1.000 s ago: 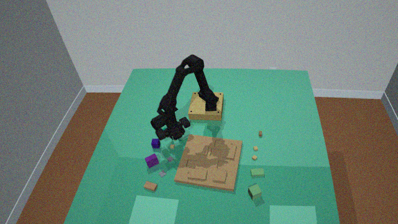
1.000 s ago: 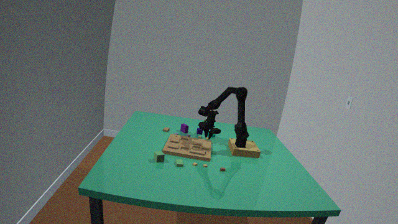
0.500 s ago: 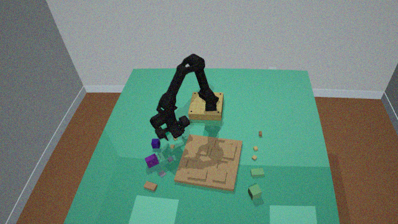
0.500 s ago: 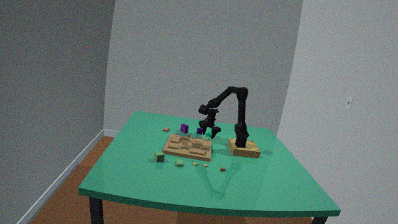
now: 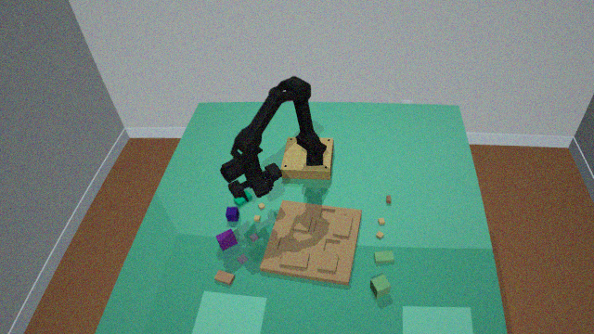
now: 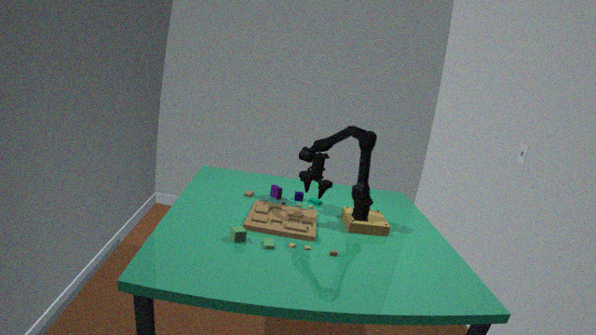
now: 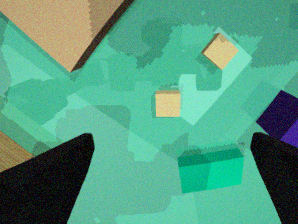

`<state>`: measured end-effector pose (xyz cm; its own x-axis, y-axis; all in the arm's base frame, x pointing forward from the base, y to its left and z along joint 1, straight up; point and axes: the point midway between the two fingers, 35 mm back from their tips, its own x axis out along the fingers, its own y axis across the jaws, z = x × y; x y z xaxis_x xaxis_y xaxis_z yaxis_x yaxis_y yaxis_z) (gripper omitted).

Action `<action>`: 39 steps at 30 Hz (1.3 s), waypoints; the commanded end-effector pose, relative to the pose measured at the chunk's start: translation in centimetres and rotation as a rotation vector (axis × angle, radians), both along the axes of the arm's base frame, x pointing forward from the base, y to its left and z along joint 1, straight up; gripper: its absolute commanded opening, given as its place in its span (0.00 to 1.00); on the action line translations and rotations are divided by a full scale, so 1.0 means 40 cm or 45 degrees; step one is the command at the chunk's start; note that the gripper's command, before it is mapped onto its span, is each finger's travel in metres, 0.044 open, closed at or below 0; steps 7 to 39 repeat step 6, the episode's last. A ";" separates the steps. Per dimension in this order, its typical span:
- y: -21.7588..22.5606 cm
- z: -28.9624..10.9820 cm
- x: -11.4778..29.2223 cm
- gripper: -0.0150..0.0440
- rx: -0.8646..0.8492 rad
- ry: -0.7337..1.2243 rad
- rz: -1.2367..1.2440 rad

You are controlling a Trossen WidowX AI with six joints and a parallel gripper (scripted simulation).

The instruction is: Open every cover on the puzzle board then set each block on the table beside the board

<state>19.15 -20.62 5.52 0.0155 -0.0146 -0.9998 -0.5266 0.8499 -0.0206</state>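
One arm only, black, bolted to a tan base block [image 5: 292, 172] on the green table [image 5: 408, 153], bent over so the gripper [image 5: 251, 187] hangs just off the board's near-arm corner. Jaws spread wide, nothing between them; in the wrist view both dark fingers out at the frame edges with bare table in the gap. Teal block [image 7: 212, 169] lying flat on the table below, nearer one finger than the other, touching neither. Same teal block [image 5: 241, 200] just beneath the gripper in the top view, clear of the puzzle board [image 5: 312, 241]. Two small tan cubes [image 7: 168, 103] a little beyond it, toward the board. Dark purple block [image 5: 232, 213] and brighter purple block [image 5: 226, 239] on the same side of the board, well apart from it. Two green blocks [image 5: 383, 257] on the opposite side. State of the covers not readable under the arm's shadow.
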 end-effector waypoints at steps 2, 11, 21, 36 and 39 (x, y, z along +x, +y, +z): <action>0.003 0.035 -0.004 1.00 -0.002 0.001 0.004; 0.002 0.032 0.016 1.00 -0.006 -0.068 -0.075; 0.002 0.032 0.016 1.00 -0.006 -0.068 -0.075; 0.002 0.032 0.016 1.00 -0.006 -0.068 -0.075; 0.002 0.032 0.016 1.00 -0.006 -0.068 -0.075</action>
